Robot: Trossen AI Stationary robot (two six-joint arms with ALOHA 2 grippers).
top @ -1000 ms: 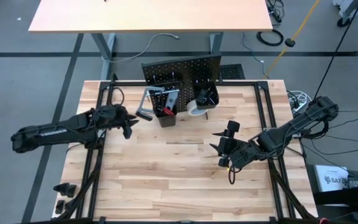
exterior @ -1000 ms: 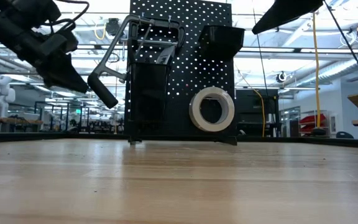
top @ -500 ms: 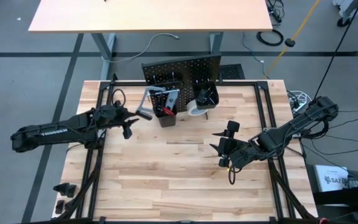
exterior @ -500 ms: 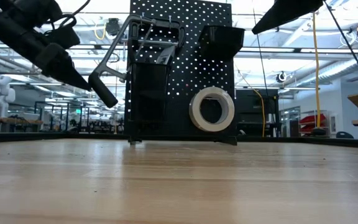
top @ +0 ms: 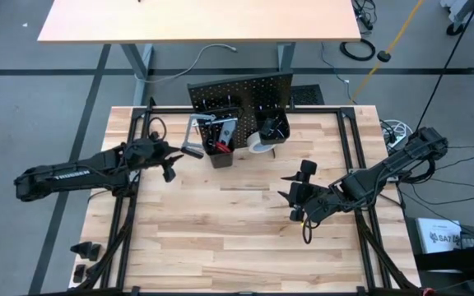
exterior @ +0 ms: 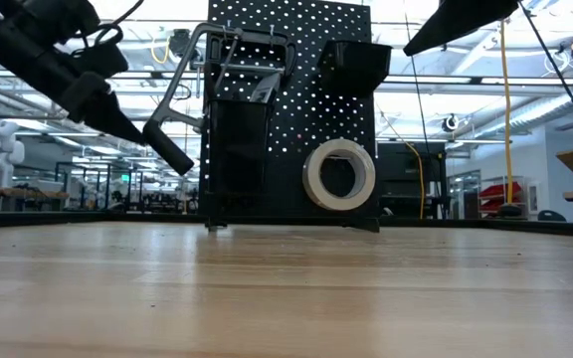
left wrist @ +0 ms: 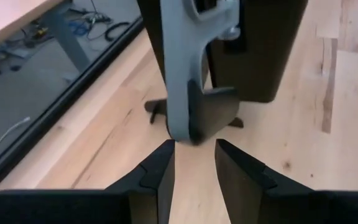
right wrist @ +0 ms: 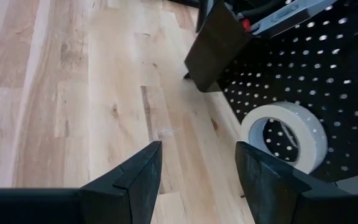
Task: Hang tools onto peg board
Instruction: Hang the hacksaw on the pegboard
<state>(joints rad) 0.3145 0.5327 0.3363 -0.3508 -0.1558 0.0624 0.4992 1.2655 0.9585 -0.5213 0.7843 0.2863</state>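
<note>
The grey hacksaw hung off the peg board point(top: 241, 94) at the surface's point(top: 237, 238) twelve o'clock, its black handle just beyond the empty, parted left pincer point(top: 169, 160) at nine o'clock, while the right pincer point(top: 296, 194) waited open, holding nothing, toward four o'clock.
</note>
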